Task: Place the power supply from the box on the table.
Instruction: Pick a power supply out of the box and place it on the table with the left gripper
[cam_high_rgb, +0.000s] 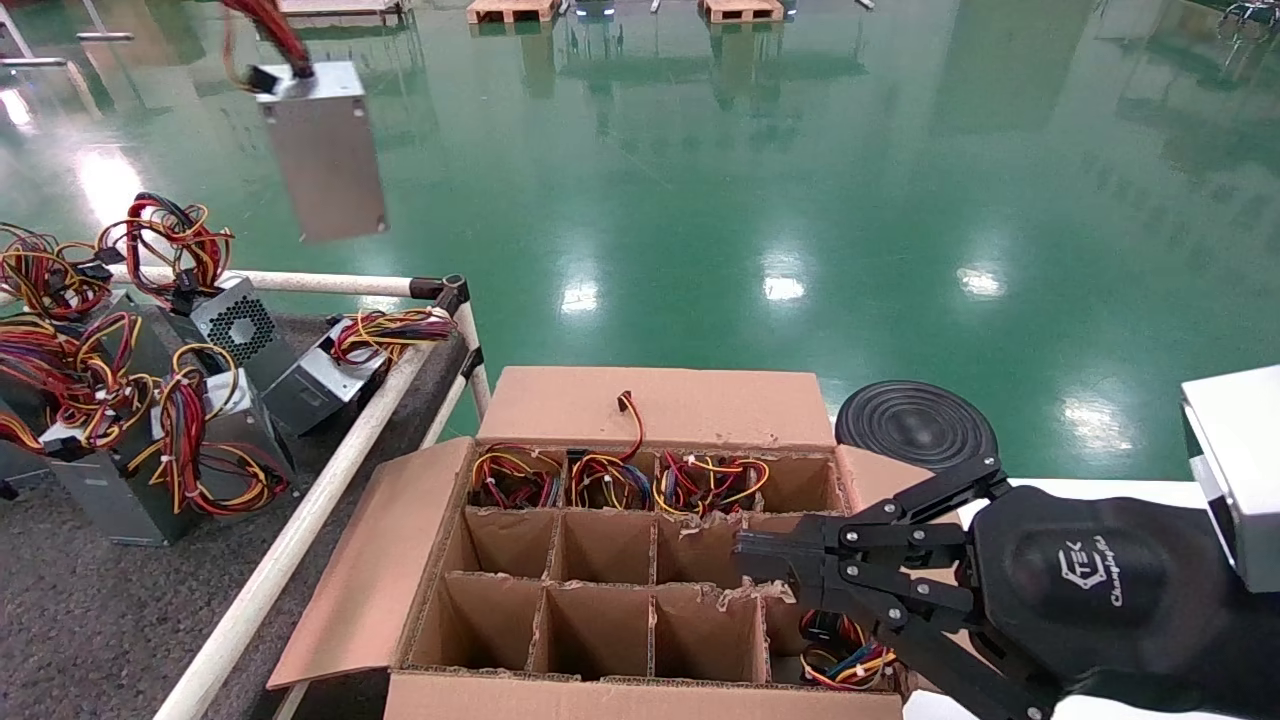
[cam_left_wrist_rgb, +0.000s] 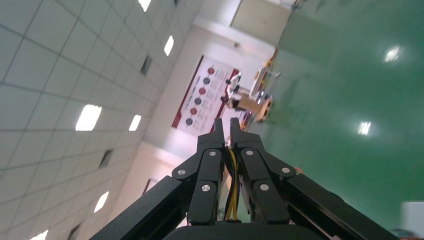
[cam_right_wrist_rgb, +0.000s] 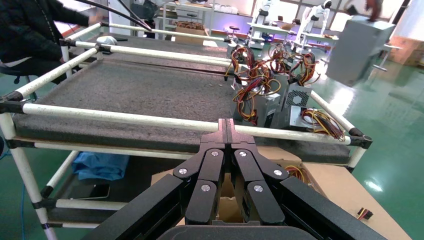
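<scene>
- Several grey power units (cam_high_rgb: 150, 440) with red, yellow and black wire bundles are seen standing together on the table (cam_high_rgb: 90, 620), which lies to the left of the box (cam_high_rgb: 640, 560); the table's white rail (cam_high_rgb: 300, 530) runs between them and the box's opened left flap.
- The power supply (cam_high_rgb: 325, 150) is held in the air, above and beyond the box's far left corner, over the table's far corner and the green floor (cam_high_rgb: 800, 200); its wire bundle (cam_high_rgb: 265, 30) leads upward out of the head view.
- The left gripper (cam_left_wrist_rgb: 226, 125) is shown only by its own wrist camera, with the fingers (cam_left_wrist_rgb: 219, 131) drawn close together and yellow and black wires (cam_left_wrist_rgb: 232, 185) pinched between them.
- In the box, three cells along the far row are filled with coiled wires (cam_high_rgb: 615, 480); the cells of the middle and near rows are seen bare, apart from wires in the near right cell (cam_high_rgb: 840, 655).
- The right gripper (cam_high_rgb: 745, 555) is held over the right side of the box, pointing towards the table, its fingertips (cam_right_wrist_rgb: 227, 129) pressed together with nothing between them.
- A black round disc (cam_high_rgb: 915, 425) is seen on the floor just beyond the box's right far corner.
</scene>
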